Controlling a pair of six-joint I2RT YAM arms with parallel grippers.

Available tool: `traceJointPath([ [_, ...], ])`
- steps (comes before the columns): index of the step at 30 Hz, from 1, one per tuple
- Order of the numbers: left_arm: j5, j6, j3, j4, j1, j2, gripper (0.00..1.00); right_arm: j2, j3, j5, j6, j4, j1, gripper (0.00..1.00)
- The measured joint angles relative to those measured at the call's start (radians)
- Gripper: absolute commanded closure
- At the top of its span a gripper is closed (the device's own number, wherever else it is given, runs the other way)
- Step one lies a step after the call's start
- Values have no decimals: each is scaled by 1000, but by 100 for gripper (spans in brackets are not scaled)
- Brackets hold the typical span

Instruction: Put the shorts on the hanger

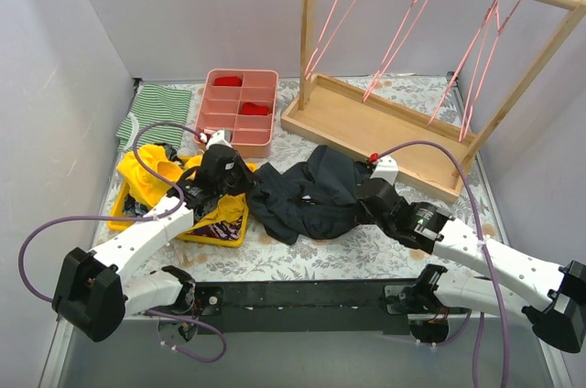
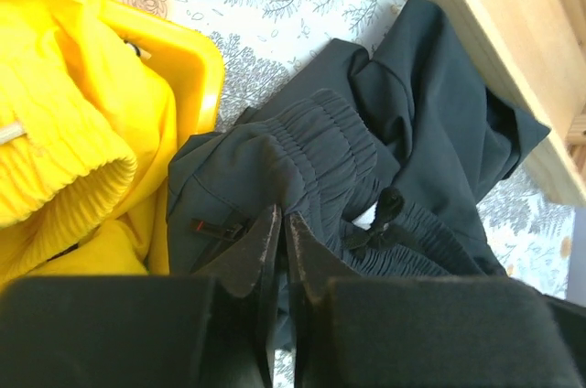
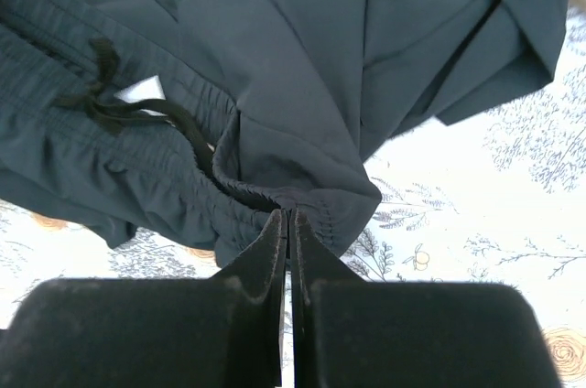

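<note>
You're grasping the shorts (image 1: 307, 191).
Left end effector (image 2: 279, 223) is opening at the waistband and right end effector (image 3: 288, 216) is pinching the fabric; letting go comes next.

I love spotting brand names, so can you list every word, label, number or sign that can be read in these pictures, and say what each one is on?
No text in any view can be read.
The white tag inside the waistband of the dark navy fabric shorts: no print legible.
The tiny red mark on the same shorts: too small to read.
</note>
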Motion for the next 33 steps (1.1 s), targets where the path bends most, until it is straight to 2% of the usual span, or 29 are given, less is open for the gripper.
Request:
traceJointPath([
  [1, -1, 5, 2, -9, 0, -5, 76, 1, -11, -1, 5, 4, 0, 99],
  [4, -6, 30, 29, -59, 0, -25, 64, 14, -55, -5, 23, 14, 0, 99],
  [5, -10, 40, 49, -80, 0, -31, 56, 24, -65, -7, 25, 14, 0, 99],
  [7, -17, 62, 97, -111, 0, -40, 50, 41, -77, -9, 27, 14, 0, 97],
  [8, -19, 74, 133, -131, 0, -43, 45, 50, -81, -10, 28, 14, 0, 88],
  [10, -19, 99, 211, -155, 0, -42, 41, 60, -87, -9, 31, 18, 0, 79],
  [11, -17, 112, 260, -167, 0, -39, 39, 61, -92, -10, 32, 22, 0, 70],
  [15, -10, 169, 509, -186, 0, 45, 37, 62, -128, -16, 33, 46, 0, 57],
  [20, -8, 269, 866, -174, 0, 279, 36, 62, -136, -23, 15, 68, 0, 46],
  [23, 8, 346, 1101, -165, 0, 468, 36, 61, -137, -23, -2, 82, 0, 44],
  [26, 37, 413, 1262, -151, 0, 623, 34, 53, -142, -23, -15, 96, 0, 44],
  [33, 136, 513, 1550, -130, 0, 885, 33, 45, -151, -23, -32, 121, 0, 43],
])
